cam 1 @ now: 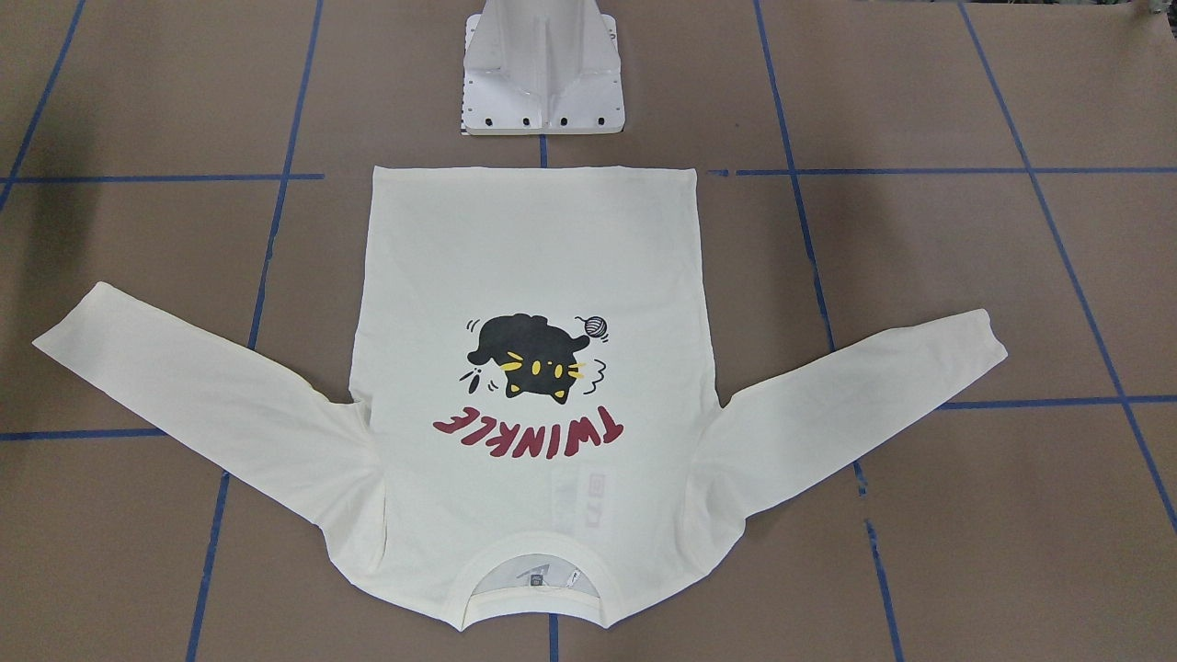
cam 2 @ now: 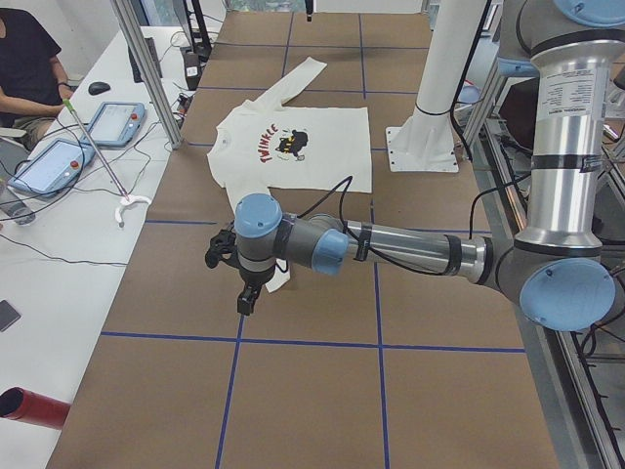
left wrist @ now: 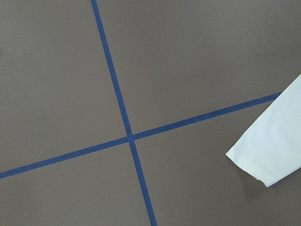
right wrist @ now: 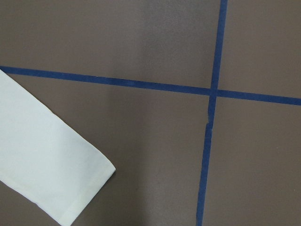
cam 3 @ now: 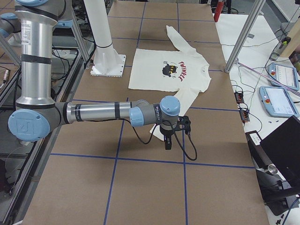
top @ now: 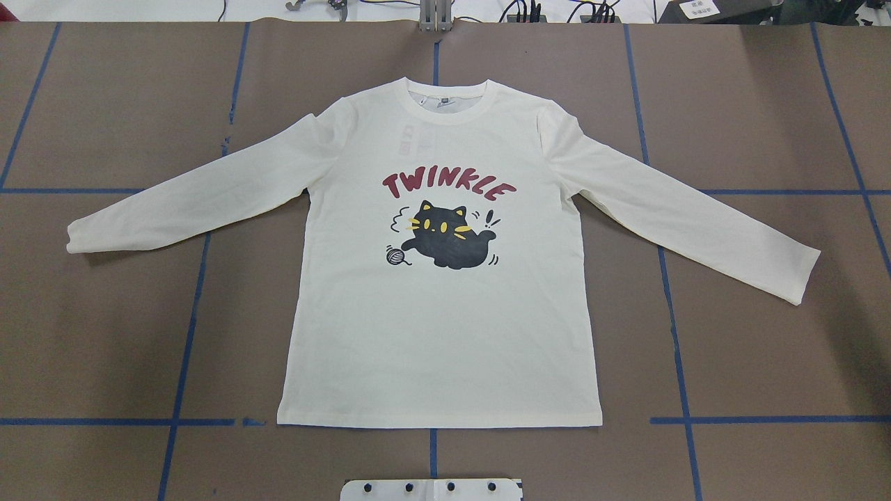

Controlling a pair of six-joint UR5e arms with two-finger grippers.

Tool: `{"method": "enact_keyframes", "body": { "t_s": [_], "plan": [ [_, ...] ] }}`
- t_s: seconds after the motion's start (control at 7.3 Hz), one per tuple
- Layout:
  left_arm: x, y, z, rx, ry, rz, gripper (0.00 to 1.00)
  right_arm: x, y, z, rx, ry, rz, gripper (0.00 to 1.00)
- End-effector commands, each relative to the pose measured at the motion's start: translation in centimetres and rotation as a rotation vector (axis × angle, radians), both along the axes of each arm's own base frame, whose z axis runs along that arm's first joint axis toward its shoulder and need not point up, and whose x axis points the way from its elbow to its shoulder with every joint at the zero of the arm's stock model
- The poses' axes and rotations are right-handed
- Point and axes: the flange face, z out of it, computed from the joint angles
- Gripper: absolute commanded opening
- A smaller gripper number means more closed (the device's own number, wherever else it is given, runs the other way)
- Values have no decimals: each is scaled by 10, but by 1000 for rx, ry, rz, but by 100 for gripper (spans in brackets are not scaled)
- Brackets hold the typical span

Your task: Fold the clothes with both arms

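The cream long-sleeved T-shirt (top: 445,334) lies flat and face up on the brown table, with its black cat and red "TWINKLE" print showing and both sleeves spread out (cam 1: 533,257). My left gripper (cam 2: 244,298) hangs above the table just past the cuff of the sleeve on my left; that cuff shows in the left wrist view (left wrist: 273,150). My right gripper (cam 3: 168,142) hangs just past the other cuff (right wrist: 47,169). Both grippers show only in the side views, so I cannot tell whether they are open or shut. Neither touches the shirt.
The white base pedestal (cam 1: 542,74) stands behind the shirt's hem. Blue tape lines (top: 188,334) grid the table. Beside the table in the left view are a seated person (cam 2: 24,59), tablets (cam 2: 49,166), a thin grabber stick (cam 2: 98,147) and a red cylinder (cam 2: 34,408).
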Motion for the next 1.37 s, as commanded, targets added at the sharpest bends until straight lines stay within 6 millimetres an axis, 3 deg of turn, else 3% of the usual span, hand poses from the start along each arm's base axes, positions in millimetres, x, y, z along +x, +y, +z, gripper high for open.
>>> {"method": "enact_keyframes", "body": {
  "t_s": [0.0,0.27,0.55,0.82,1.23],
  "plan": [
    [4,1,-4,6,-2,6,100,0,0,2,-2,-1,-1,100],
    [5,4,-5,7,7,9,100,-2,0,2,-4,-2,-6,100],
    [5,8,-38,58,18,0,100,-13,2,5,-16,1,-19,100],
    [9,9,-44,44,73,0,100,-57,-8,-10,-29,-5,-51,100],
    [11,7,-40,13,93,-5,100,-109,-17,34,-2,-63,8,100]
  ]
}}
